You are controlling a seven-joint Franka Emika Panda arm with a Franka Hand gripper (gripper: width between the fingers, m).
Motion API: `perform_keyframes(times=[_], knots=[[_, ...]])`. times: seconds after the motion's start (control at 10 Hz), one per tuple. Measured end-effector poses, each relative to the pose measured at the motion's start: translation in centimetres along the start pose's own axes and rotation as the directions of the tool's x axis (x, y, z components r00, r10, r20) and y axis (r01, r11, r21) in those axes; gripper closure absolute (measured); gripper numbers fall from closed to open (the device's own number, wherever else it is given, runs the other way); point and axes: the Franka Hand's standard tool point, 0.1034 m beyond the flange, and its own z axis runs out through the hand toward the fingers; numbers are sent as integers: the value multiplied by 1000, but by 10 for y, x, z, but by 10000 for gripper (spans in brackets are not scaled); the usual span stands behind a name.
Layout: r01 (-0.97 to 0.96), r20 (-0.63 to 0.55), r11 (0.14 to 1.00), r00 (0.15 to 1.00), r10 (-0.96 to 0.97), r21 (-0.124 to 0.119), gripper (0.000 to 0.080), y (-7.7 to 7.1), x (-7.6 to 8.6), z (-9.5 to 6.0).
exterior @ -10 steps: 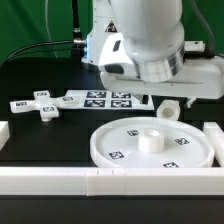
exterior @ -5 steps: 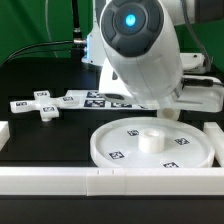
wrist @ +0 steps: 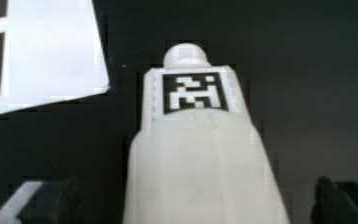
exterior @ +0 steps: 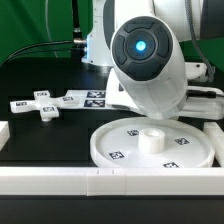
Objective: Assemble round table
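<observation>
Swung forward, the white robot arm (exterior: 150, 60) is now hiding the short white cylindrical plastic leg (wrist: 194, 150) from the exterior view. Its gripper (wrist: 194, 205) is straddling that leg, fingers (wrist: 34, 207) apart.

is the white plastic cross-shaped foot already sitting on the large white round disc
No, the white cross-shaped foot lies flat on the black table toward the exterior view's left, apart from the large rimmed round disc.
</observation>
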Motion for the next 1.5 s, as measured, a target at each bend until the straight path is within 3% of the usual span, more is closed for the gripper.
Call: perform_keyframes(times=[0.2, 0.3, 0.4, 0.5, 0.8, 1.0, 1.3, 1.5], knots=[[-2, -4, 1000, 1000, 2, 0, 151, 0, 1, 3], [-1, -4, 1000, 1000, 1, -1, 247, 0, 1, 3], [-1, -4, 1000, 1000, 1, -1, 247, 0, 1, 3], [-1, -4, 1000, 1000, 1, -1, 393, 0, 1, 3], [0, -4, 1000, 1000, 0, 0, 393, 1, 1, 2], [5, 6, 1000, 1000, -5, 1, 393, 2, -12, -11], [17, 19, 1000, 1000, -18, 8, 392, 5, -37, -51], [23, -25, 1000, 999, -23, 14, 392, 2, -32, -56]])
